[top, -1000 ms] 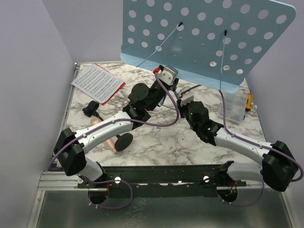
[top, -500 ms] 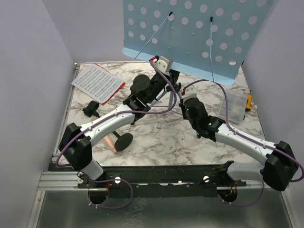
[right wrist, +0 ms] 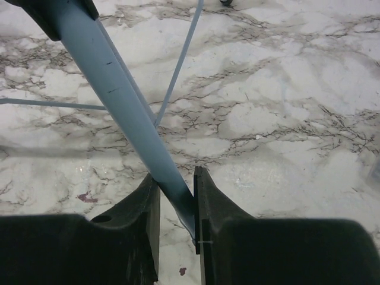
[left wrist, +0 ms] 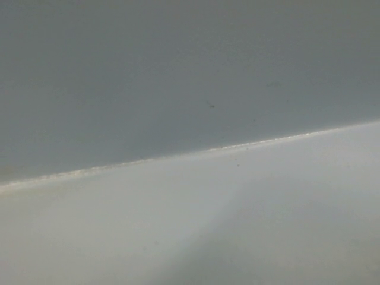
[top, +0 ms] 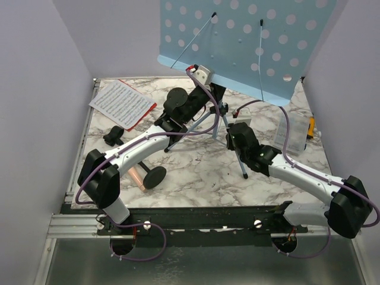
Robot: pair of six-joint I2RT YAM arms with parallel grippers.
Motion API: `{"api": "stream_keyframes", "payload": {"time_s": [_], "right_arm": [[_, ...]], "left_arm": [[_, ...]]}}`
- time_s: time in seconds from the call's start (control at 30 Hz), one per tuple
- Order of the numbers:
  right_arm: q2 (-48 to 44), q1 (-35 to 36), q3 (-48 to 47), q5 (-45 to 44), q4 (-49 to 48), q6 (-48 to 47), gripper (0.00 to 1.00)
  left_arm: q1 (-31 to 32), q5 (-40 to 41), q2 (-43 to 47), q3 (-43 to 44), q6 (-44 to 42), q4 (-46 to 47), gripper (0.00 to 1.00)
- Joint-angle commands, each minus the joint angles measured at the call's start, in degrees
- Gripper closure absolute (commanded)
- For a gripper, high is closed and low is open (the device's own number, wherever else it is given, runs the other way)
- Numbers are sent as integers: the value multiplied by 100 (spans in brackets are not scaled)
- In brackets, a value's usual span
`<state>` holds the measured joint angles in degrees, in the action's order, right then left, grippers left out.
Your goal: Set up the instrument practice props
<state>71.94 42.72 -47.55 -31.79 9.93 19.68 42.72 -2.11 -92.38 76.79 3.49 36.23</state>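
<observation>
Because the overhead view's top edge cuts off the music stand (top: 237, 47), only the lower part of its light blue perforated desk shows, with two thin wire page holders lying across it; its slim tripod legs (top: 205, 122) splay below on the marbled bench (top: 196, 172). The left tool (top: 208, 92) is tucked under the desk's lip and I cannot tell how its jaws stand; its wrist view gives only two blurred grey planes meeting at a slanted line. The right tool (right wrist: 177, 199) is pinched narrow on a smooth blue tube of the stand, with black fingers (right wrist: 145, 208) pressed to either side. Left of the stand lies the white sheet music (top: 122, 101) on the red sheet (top: 141, 120), of which only an edge shows; nearer the arm bases, the pinkish microphone (top: 140, 178) is partly covered by the left arm, beside its round black base (top: 155, 176); right of the stand, a clear box (top: 295, 127) sits partly behind a cable.
</observation>
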Motion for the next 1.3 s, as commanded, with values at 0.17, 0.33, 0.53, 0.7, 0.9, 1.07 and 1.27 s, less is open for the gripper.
{"api": "stream_keyframes", "payload": {"time_s": [0.17, 0.33, 0.53, 0.7, 0.9, 1.07, 1.27], "right_arm": [[173, -326, 845, 571, 401, 807, 99], [356, -329, 887, 796, 104, 936, 100], [562, -326, 939, 1057, -170, 1085, 99], [637, -326, 968, 1163, -206, 1180, 99], [516, -326, 1185, 1455, -493, 1352, 99], [405, -326, 1447, 1892, -1158, 1398, 99], [335, -326, 1592, 2029, -1418, 1359, 100]], "left_arm": [[-325, 902, 741, -565, 771, 746, 69], [-342, 1107, 1211, -1168, 1472, -81, 33], [-337, 1125, 2442, -2302, 1827, -1153, 17], [-351, 1195, 3648, -3060, 2029, -2755, 8], [-371, 1474, 4772, -3404, 3092, -4980, 5], [-387, 556, 5223, -3931, 4784, -4858, 5], [-384, -293, 4397, -4139, 5582, -3280, 5]]}}
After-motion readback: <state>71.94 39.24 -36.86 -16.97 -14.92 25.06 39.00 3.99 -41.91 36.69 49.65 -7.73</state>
